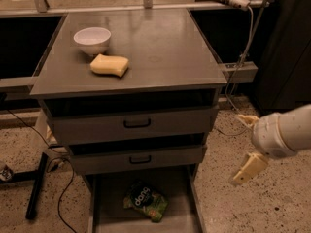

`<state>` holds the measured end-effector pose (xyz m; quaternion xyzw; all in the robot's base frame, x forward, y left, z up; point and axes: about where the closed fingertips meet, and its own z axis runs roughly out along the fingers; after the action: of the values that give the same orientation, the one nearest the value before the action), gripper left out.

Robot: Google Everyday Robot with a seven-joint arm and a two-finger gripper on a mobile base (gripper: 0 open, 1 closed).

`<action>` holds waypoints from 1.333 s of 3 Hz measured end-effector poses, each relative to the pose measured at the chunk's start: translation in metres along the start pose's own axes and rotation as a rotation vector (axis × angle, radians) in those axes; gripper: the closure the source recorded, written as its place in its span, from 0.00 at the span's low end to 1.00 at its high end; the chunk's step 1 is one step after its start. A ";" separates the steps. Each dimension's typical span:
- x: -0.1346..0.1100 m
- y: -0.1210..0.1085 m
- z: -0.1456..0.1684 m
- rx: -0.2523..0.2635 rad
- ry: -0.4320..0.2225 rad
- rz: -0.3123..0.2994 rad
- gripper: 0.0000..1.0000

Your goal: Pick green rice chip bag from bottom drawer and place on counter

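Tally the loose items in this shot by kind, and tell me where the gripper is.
1 white bowl, on the counter
1 yellow sponge, on the counter
1 green rice chip bag, in the bottom drawer
Total: 3
The gripper is open and empty, right of the counter and below its level.

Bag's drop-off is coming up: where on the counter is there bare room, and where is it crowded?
The counter is bare across its right half and along the front edge right of the yellow sponge. The back-left holds the white bowl and sponge. The gripper hangs open right of the middle drawer.
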<state>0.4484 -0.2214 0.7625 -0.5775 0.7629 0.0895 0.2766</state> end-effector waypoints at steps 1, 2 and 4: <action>0.033 -0.007 0.042 0.047 -0.161 0.027 0.00; 0.064 -0.007 0.085 0.052 -0.246 0.008 0.00; 0.065 0.015 0.124 0.028 -0.243 -0.079 0.00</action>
<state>0.4625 -0.2146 0.6228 -0.5881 0.7016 0.1374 0.3782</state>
